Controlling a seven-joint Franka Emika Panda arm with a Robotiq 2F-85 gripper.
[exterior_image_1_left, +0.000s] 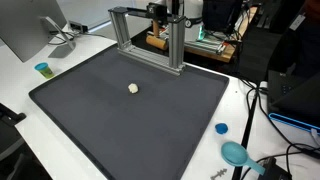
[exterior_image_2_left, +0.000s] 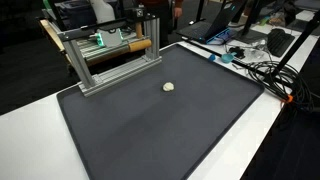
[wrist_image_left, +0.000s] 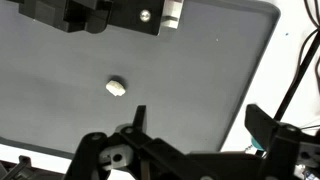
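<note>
A small cream-white lump (exterior_image_1_left: 133, 88) lies alone on a dark grey mat (exterior_image_1_left: 110, 120), seen in both exterior views (exterior_image_2_left: 168, 87). In the wrist view it lies up and left (wrist_image_left: 116, 87) of my gripper (wrist_image_left: 198, 125). The gripper hangs high above the mat with both black fingers spread wide. It is open and empty, touching nothing. The lump sits just up and slightly left of the left finger's tip in that view. I cannot make out the gripper in either exterior view.
An aluminium frame (exterior_image_1_left: 150, 40) stands at the mat's far edge, also in the other exterior view (exterior_image_2_left: 110, 62). A blue cap (exterior_image_1_left: 221, 128), a teal round object (exterior_image_1_left: 236, 153) and a teal cup (exterior_image_1_left: 42, 69) sit on the white table. Cables (exterior_image_2_left: 262, 68) lie beside the mat.
</note>
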